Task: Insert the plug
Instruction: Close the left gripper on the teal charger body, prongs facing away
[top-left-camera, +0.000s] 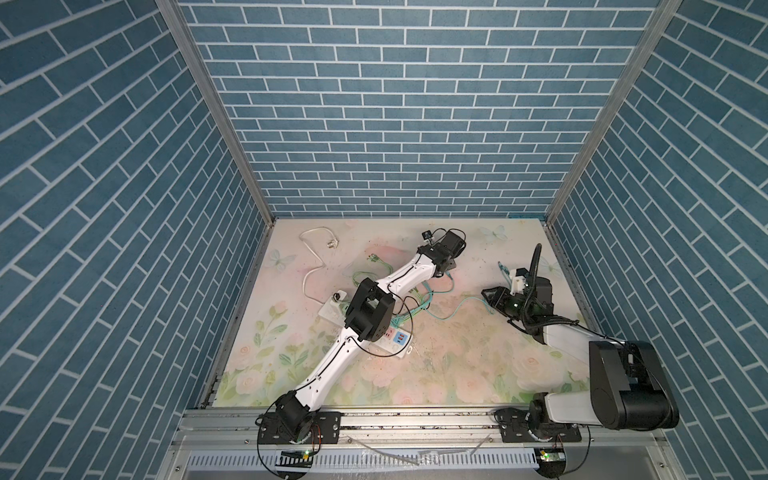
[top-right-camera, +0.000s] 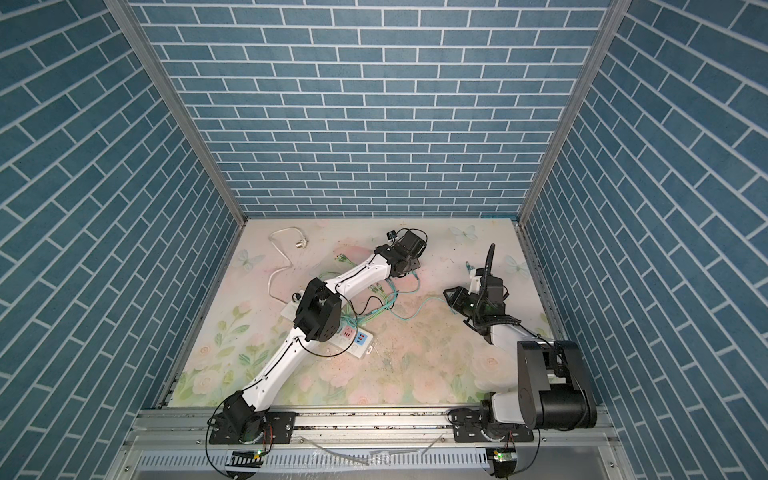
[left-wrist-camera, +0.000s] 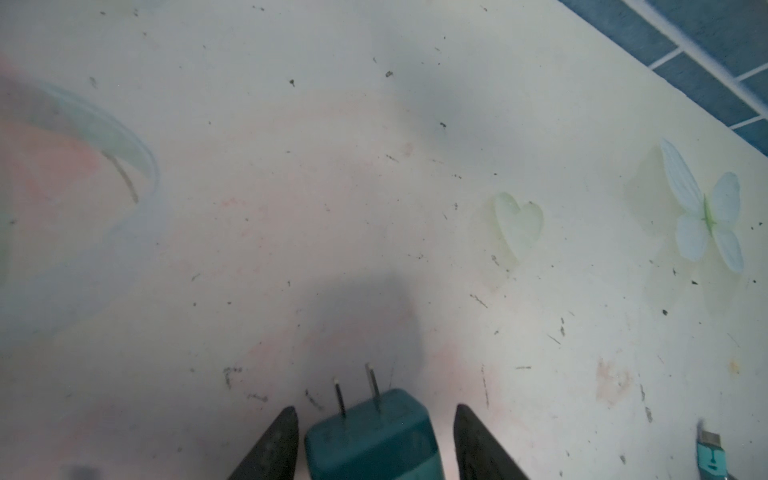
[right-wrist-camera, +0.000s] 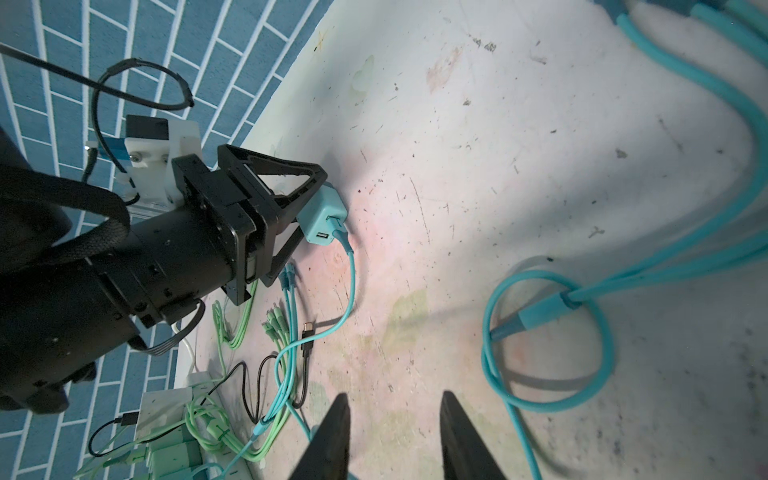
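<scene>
Plainly, everything turns on how the plug (left-wrist-camera: 370, 436) sits inside the left tool (left-wrist-camera: 375, 410). It lies between the two dark fingers with its two metal prongs pointing straight ahead, away from the wrist, so its long axis runs along the tool's own reach. One finger is just beside the plug's flank, while a sliver of desk (left-wrist-camera: 415, 166) shows between the body and the opposite finger. I therefore judge the tool to be open around the plug, not clamped on it.

The plug is a small teal block with rounded corners. In the right wrist view its rear face carries two ports, and a teal cable (right-wrist-camera: 351, 282) leaves one of them and trails across the desk. The plug sits low at the far middle of the desk, near the back wall.

The left arm is by far the nearer one. The right tool (right-wrist-camera: 395, 397) hangs well apart on the right side, its fingers parted with nothing between them.

The power strip (top-left-camera: 397, 338) lies well away from the plug, back toward the left arm's base and partly hidden under its elbow in both top views. By my reading the prongs face away from the sockets, so the plug needs gripping, lifting and turning round before it can go in.
</scene>
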